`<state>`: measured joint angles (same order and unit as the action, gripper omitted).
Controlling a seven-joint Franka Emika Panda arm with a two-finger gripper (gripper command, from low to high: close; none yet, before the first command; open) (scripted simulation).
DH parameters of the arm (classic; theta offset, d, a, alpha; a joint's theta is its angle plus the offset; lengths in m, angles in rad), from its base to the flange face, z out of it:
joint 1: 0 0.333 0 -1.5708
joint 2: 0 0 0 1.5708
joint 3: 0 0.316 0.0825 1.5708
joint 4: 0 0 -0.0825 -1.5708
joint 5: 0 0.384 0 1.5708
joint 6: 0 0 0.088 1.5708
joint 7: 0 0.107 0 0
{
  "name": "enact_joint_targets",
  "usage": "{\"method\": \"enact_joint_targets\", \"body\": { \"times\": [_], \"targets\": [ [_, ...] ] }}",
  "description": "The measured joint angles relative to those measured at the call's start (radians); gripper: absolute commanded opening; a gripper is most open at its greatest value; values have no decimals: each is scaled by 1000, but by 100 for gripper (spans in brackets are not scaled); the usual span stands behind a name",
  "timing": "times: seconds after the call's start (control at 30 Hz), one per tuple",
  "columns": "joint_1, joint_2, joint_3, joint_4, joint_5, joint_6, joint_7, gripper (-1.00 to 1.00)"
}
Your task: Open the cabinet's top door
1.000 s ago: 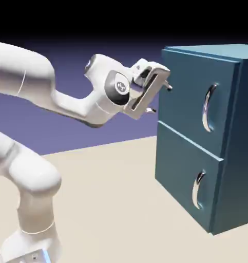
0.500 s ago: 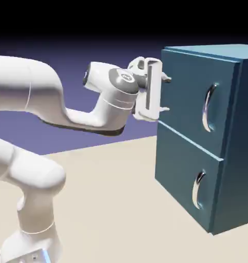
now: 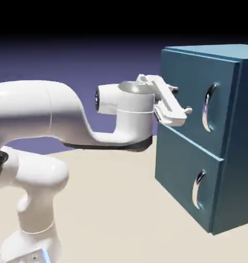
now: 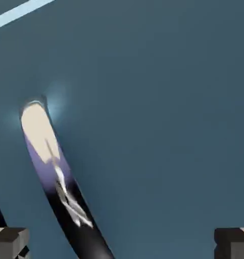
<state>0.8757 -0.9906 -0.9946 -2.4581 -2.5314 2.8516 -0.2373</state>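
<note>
The white two-finger gripper (image 3: 180,99) is spread wide before the flat teal-blue top door (image 3: 190,97); its curved silver handle (image 4: 55,177) lies at seven o'clock in the hand view; I judge it must centre the handle between the fingers before closing.

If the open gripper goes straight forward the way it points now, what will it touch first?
Probably the flat teal-blue top door of the boxy cabinet. The two-finger gripper faces the panel, with the curved silver handle off to one side between the fingertips; depth is unclear.

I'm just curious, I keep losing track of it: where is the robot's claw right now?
In the exterior view the claw stands open in front of the top door, just left of its silver handle and not around it yet.
</note>
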Motion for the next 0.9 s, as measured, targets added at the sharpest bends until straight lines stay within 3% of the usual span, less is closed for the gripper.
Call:
{"method": "enact_joint_targets", "body": {
  "times": [0.27,0.43,0.47,0.9],
  "targets": [
    [118,-58,-136,48,-346,-25,-134,100],
    [263,-16,-216,157,-362,-46,-126,100],
    [295,-6,-234,182,-366,-51,-125,-100],
    [-103,220,88,-4,-366,-141,216,-100]
  ]
}}
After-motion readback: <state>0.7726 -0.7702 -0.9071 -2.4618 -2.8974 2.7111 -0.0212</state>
